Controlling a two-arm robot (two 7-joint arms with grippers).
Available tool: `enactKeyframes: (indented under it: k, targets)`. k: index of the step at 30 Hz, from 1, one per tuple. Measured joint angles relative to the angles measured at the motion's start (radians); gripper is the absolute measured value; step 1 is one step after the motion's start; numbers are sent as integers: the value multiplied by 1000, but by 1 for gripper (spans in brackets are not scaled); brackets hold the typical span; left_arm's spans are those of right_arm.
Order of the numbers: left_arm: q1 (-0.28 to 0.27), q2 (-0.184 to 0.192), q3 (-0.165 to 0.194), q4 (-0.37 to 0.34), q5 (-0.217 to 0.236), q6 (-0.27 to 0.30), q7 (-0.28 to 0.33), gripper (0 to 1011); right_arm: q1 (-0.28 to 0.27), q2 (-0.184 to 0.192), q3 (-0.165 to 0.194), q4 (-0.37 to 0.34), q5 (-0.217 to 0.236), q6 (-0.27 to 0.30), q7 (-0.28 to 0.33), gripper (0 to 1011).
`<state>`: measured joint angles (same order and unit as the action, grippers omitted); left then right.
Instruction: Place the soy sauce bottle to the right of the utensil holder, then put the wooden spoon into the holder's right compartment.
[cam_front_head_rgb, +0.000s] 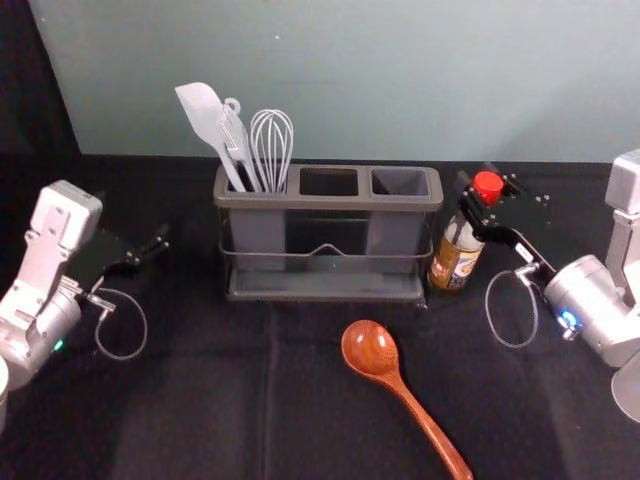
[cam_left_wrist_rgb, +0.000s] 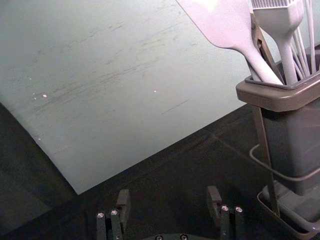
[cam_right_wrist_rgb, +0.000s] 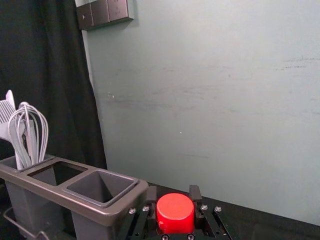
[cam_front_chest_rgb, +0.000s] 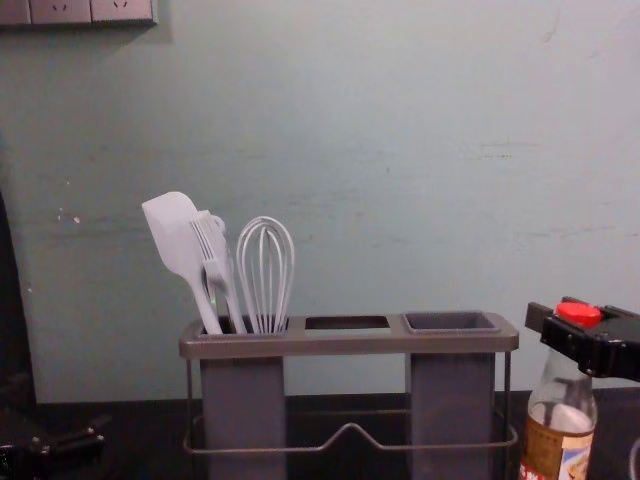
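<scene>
The soy sauce bottle (cam_front_head_rgb: 455, 262) stands just beside the right end of the utensil holder (cam_front_head_rgb: 330, 203), with the right pincer (cam_right_wrist_rgb: 174, 200) closed about its red cap (cam_right_wrist_rgb: 175, 214), one finger on each side. In the chest view the bottle leans slightly, cap away from the holder; whether its base bears fully on the surface (cam_front_head_rgb: 200, 400), I cannot tell. The step in hand looks like settling the bottle, already on the proper side. To do it well, bring it upright, let the base sit flat before easing the grip, then spread the fingers evenly and lift straight up, since a sideways drag at the cap could tip something so tall or knock it against the rack. The wooden spoon (cam_front_head_rgb: 400, 388) lies in front, bowl toward the holder, its right compartment (cam_front_head_rgb: 400, 183) empty and ready. The left pincer (cam_left_wrist_rgb: 169, 197) waits off the holder's left side, spread and holding nothing. A spatula (cam_front_chest_rgb: 172, 240) and a whisk (cam_front_chest_rgb: 265, 275) share the left compartment with other pale tools. Dark cloth covers the surface; behind rises a scuffed grey-green wall (cam_front_head_rgb: 350, 80), with a black curtain (cam_right_wrist_rgb: 50, 75) and a switch panel (cam_front_chest_rgb: 90, 10).
</scene>
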<state>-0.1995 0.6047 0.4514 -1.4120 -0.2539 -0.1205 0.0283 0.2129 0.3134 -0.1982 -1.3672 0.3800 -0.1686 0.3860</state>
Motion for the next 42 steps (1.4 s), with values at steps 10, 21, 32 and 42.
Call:
enactKeyframes:
  k: [10, 21, 32, 42]
  targets:
    - [0, 0, 0, 0, 0, 0, 0, 1005, 2, -8, 4, -7, -2, -4, -4, 692]
    - [0, 0, 0, 0, 0, 0, 0, 1005, -25, 13, 27, -109, 3, -5, -6, 999]
    - [0, 0, 0, 0, 0, 0, 0, 1005, -71, 45, 19, -212, 3, 15, 5, 1004]
    - [0, 0, 0, 0, 0, 0, 0, 1005, -158, 97, -24, -322, 5, 36, 47, 1004]
